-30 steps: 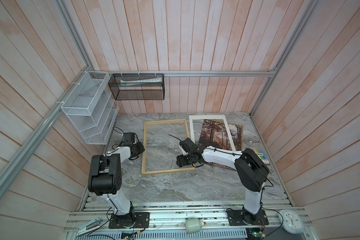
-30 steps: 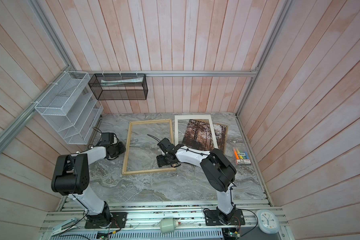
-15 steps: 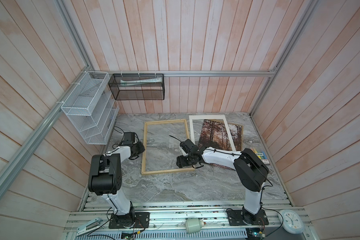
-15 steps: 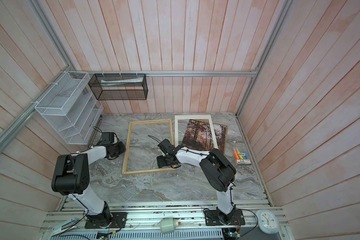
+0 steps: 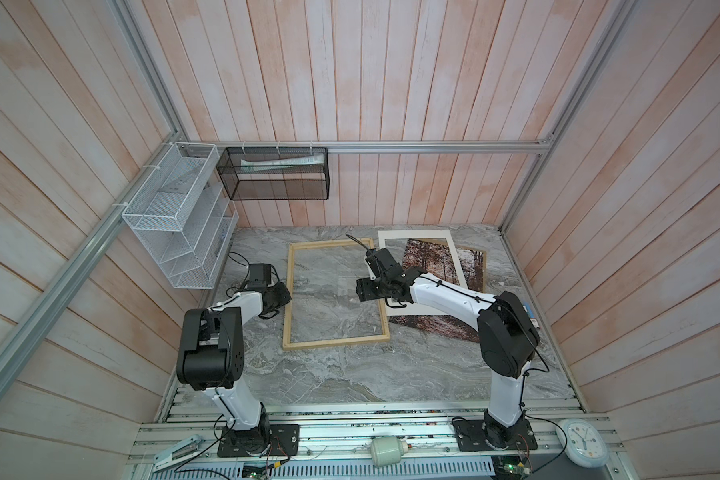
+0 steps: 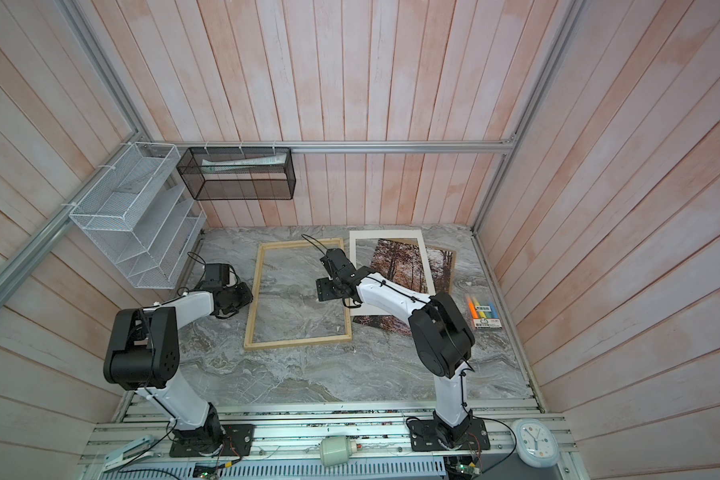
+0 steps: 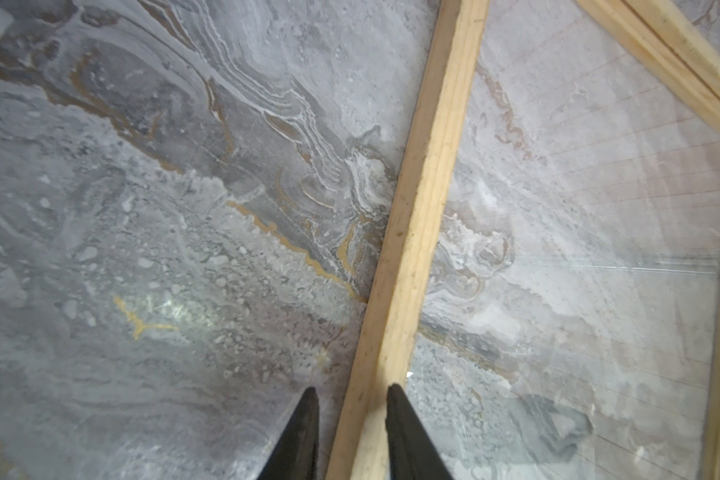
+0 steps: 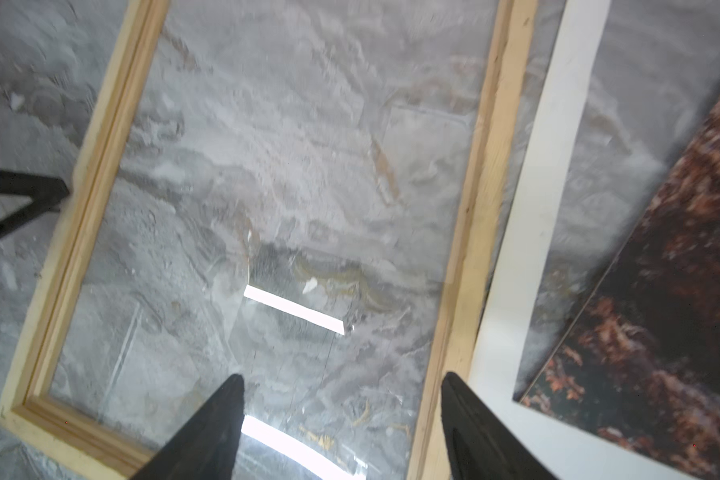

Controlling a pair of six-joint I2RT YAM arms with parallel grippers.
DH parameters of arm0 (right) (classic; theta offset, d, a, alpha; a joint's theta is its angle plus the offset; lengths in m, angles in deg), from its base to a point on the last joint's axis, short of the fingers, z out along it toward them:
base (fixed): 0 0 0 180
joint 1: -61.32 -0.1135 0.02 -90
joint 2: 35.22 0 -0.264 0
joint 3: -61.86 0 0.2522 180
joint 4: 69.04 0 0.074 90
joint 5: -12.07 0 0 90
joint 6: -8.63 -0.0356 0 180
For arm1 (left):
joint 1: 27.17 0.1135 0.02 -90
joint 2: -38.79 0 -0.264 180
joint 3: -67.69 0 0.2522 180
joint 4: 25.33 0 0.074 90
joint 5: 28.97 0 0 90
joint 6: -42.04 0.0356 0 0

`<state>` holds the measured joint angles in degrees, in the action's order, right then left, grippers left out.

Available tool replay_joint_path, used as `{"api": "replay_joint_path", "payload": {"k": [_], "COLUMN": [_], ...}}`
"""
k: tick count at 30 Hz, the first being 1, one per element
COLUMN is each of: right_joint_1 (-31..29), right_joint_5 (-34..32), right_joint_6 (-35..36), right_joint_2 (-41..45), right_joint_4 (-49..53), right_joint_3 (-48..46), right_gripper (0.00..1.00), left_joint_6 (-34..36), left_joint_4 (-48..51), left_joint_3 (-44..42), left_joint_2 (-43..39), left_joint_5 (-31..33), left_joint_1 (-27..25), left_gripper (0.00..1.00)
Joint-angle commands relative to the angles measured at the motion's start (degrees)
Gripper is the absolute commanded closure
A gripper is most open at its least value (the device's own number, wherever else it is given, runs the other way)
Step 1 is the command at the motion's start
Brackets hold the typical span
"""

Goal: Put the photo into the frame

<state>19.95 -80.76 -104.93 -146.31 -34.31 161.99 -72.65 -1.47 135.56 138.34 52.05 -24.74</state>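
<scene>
The frame (image 5: 335,343) (image 6: 298,341), pale wood rails around clear glass, lies flat on the marble table. The photo (image 5: 433,266) (image 6: 404,266) (image 8: 661,291), an autumn forest print, lies to its right, partly under a white mat (image 5: 412,235) (image 8: 558,124). My left gripper (image 5: 282,297) (image 7: 351,387) straddles the frame's left rail (image 7: 425,187), shut on it. Wide open, my right gripper (image 5: 364,291) (image 8: 342,376) hovers over the frame's right side. One finger is above the glass, the other above the right rail (image 8: 474,208). It holds nothing.
A white wire rack (image 5: 175,220) hangs on the left wall and a black mesh basket (image 5: 275,174) on the back wall. A pack of markers (image 6: 483,311) lies right of the photo. A clock (image 5: 585,442) sits at the front right.
My right gripper has moved toward the back wall along the frame's right rail. The left gripper, frame, mat and photo have not moved.
</scene>
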Motion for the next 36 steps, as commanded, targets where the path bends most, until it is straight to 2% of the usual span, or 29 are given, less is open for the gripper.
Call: {"api": "replay_joint_path", "payload": {"k": [1, 5, 14, 27, 36], "right_joint_1": [2.64, 5.13, 7.63, 8.42, 8.64], "right_joint_5": [-1.14, -0.77, -1.75, 4.91, 6.82], "right_joint_6": [3.44, 5.01, 7.56, 5.73, 4.83], "right_joint_2": [-2.48, -4.87, -16.31, -36.07, -38.42], "right_joint_4": [-3.65, -10.64, -14.75, -3.78, -2.78], "right_joint_3": [4.08, 6.08, 18.03, 43.40, 44.04], "right_gripper": [0.24, 0.24, 0.24, 0.23, 0.23], "left_joint_6": [-0.46, -0.73, -1.51, -0.13, 0.45], "left_joint_4": [-0.44, -0.06, -0.99, -0.90, -0.46], "left_joint_3": [-0.70, -1.25, -4.35, -4.99, -4.11], "left_joint_2": [-0.76, -1.09, -4.15, -3.76, -2.86], "left_joint_5": [1.41, 3.43, 5.96, 6.49, 5.99], "left_joint_1": [-0.74, -2.07, -2.90, -2.88, -2.88], "left_gripper": [0.69, 0.69, 0.69, 0.69, 0.69]}}
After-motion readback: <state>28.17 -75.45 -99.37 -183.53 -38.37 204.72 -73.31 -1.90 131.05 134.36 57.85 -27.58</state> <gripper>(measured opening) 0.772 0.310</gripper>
